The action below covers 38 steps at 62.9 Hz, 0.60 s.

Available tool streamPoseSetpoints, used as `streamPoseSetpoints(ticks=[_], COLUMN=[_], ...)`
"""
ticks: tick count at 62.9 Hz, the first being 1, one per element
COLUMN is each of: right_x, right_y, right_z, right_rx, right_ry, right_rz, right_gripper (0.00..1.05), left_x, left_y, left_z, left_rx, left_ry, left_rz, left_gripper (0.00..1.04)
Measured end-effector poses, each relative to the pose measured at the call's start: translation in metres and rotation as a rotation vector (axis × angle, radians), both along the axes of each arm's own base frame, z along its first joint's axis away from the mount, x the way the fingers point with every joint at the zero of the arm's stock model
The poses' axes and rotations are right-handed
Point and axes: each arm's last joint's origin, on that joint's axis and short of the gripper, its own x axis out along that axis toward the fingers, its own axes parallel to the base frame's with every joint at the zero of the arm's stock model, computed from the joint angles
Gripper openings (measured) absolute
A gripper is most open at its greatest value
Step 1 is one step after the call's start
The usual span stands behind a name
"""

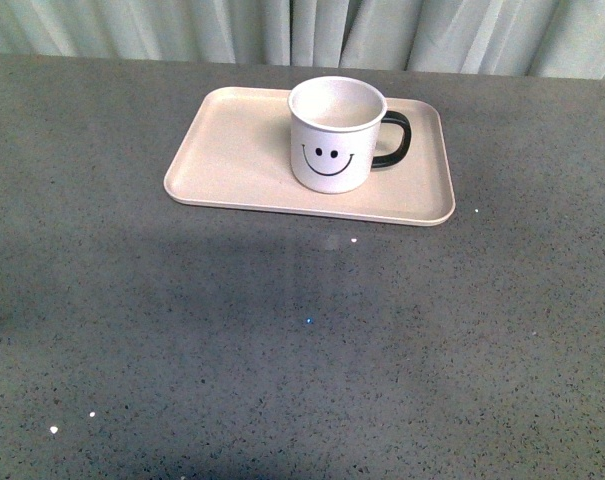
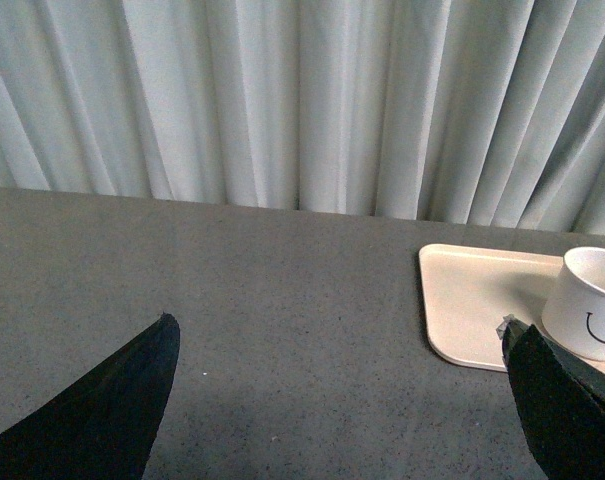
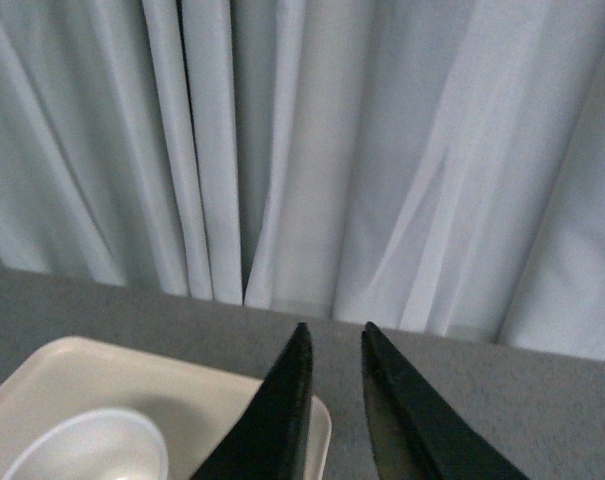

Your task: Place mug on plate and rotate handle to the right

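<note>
- Plate (image 1: pixel 232 150): holds the mug (image 1: pixel 334 135), upright, empty, handle (image 1: pixel 394 139) turned rightward.
- Left gripper (image 2: pixel 337 400): jaws wide apart, empty.
- Right gripper (image 3: pixel 334 345): jaws nearly closed, empty.

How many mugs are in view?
1. The mug stands upright on the plate, right of the plate's middle, handle pointing right. Nothing seems hidden.

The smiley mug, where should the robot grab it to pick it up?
Probably by the rim of the mug, from above, one finger inside the open top. It stands upright on the plate. The black handle sticks out to the right, so avoid that side.
</note>
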Motion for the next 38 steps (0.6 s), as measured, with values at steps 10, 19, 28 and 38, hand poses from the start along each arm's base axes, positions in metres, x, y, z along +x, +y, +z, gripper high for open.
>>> streamPoseSetpoints(ticks=[10,19,28,38], right_x=[-0.045,-0.078,-0.106,-0.134], right_y=[-0.008,-0.016,-0.023,-0.032], right_z=[-0.016,-0.024,-0.031,-0.036], right_rx=[0.004,0.004,0.004,0.005], right_ry=[0.02,0.021,0.03,0.024], right_rz=[0.015,0.005,0.017,0.005], right_gripper=[0.02,0.02,0.02,0.02], left_x=[0.0,0.0,0.0,0.0], left_y=[0.0,0.0,0.0,0.0], left_z=[0.0,0.0,0.0,0.0], left_rx=[0.0,0.0,0.0,0.0], left_ry=[0.0,0.0,0.0,0.0], left_rz=[0.0,0.0,0.0,0.0], left_gripper=[0.95,0.95,0.95,0.95])
